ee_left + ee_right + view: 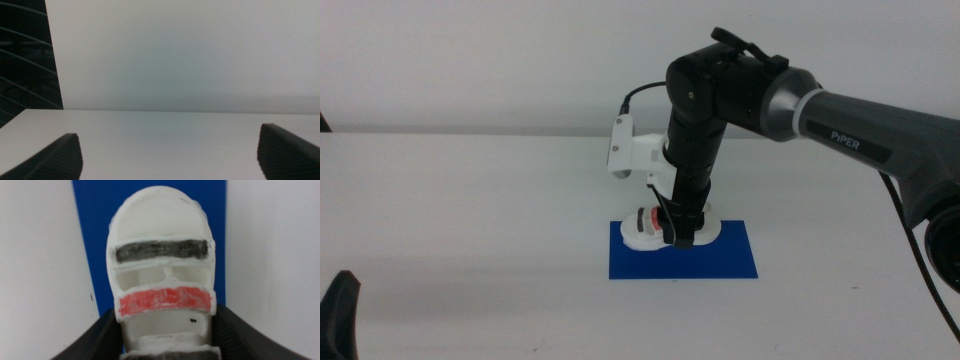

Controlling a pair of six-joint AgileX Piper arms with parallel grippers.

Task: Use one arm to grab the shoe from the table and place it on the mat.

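Right end effector (pixel 165 340) gripping shoe (pixel 161 270), over mat (pixel 720 255)

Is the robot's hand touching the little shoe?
Touching. The right wrist view shows the right gripper with both fingers pressed against the shoe's sides.

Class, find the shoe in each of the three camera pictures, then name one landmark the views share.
Middle view: the shoe is held over the mat's far part, under the right gripper.
Left wrist view: not in it; only bare table.
Right wrist view: it fills the centre, strapped middle between the jaws.
Shared landmark: the blue mat beneath the shoe.
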